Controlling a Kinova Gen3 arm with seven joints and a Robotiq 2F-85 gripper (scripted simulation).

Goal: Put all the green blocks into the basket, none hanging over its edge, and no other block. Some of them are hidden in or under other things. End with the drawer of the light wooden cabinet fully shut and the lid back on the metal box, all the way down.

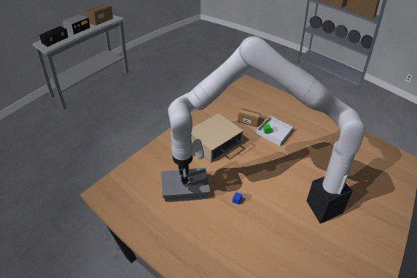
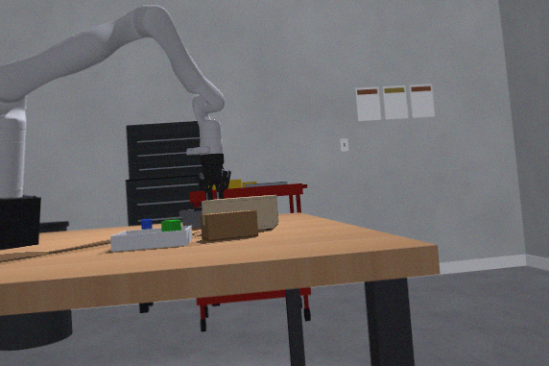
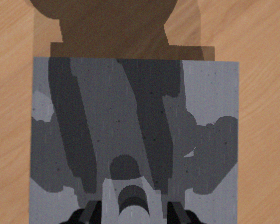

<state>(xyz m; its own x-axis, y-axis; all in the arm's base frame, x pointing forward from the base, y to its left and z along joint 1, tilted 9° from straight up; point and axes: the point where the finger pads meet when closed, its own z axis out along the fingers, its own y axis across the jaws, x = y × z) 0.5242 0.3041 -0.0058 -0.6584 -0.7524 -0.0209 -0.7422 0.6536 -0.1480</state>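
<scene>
Green block (image 1: 267, 128) (image 2: 171, 226) — smooth, cube-shaped, inside wht basket (image 1: 267, 138) (image 2: 149, 241), near one side. Basket shallow, squarish, thin-walled, w/ plain matte faces. Fingers (image 1: 185, 180) (image 2: 209, 193) approx half open, blk, above the lid w/ nothing visibly gripped; contact w/ lid — can't tell. Lid (image 1: 169, 183) (image 3: 111, 100) flat, rect., gray, finely speckled, on metal box (image 1: 186, 198) (image 2: 192, 218); full seating unclear. Lt wooden cabinet (image 1: 219, 130) (image 2: 269, 212) boxy, smooth-topped, w/ dark front & thin bar handle; drawer fully shut or not, can't tell. Blue block (image 1: 237, 198) (image 2: 147, 224) on wood-grain table (image 1: 273, 227) (image 2: 288, 260) (image 3: 263, 150), apart from metal box. Brown carton (image 1: 248, 117) (image 2: 229, 226) beside basket, w/ wht label.
</scene>
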